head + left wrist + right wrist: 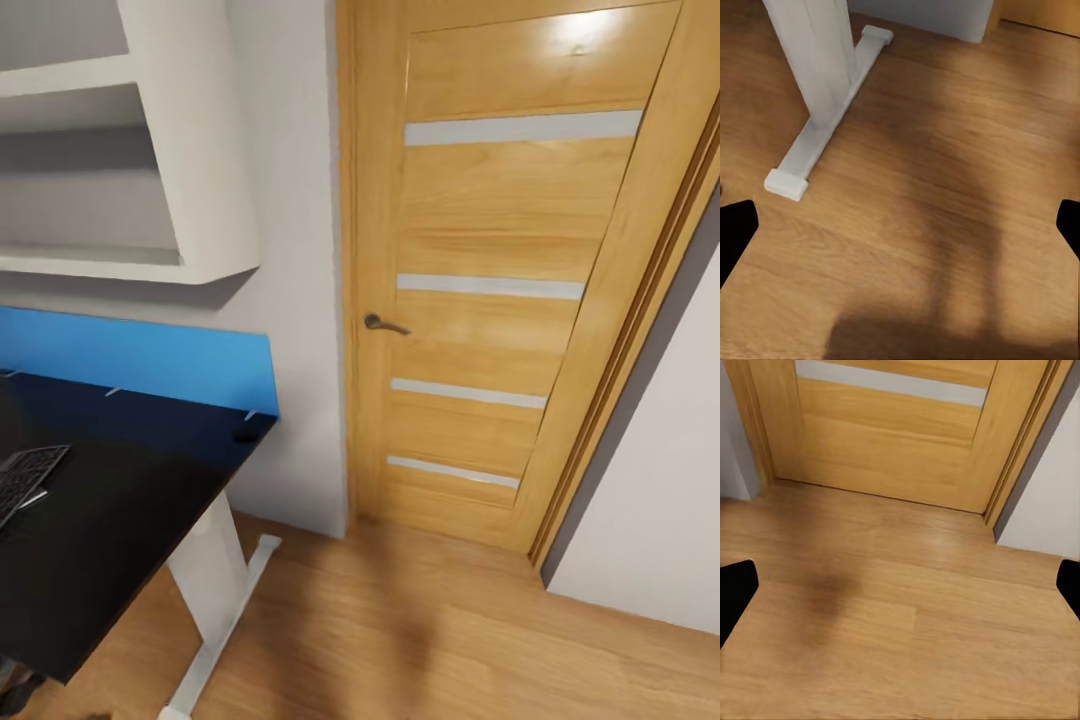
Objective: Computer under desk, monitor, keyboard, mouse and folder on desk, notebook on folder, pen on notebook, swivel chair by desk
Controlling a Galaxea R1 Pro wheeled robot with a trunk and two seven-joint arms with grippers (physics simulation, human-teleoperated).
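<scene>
Keyboard (25,478) is lying on the counter (120,520), off toward the left gripper (900,225) side; left arm judged nearer. Both grippers, right gripper (900,585) included, are hanging wide open, empty, over wood floor (420,620).

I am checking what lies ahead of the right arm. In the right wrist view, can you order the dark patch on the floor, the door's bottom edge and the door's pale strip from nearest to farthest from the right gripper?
1. Dark patch on the wooden floor, just ahead of the right gripper.
2. Door's bottom edge, where the floor ends.
3. Pale strip, higher on the door.
</scene>
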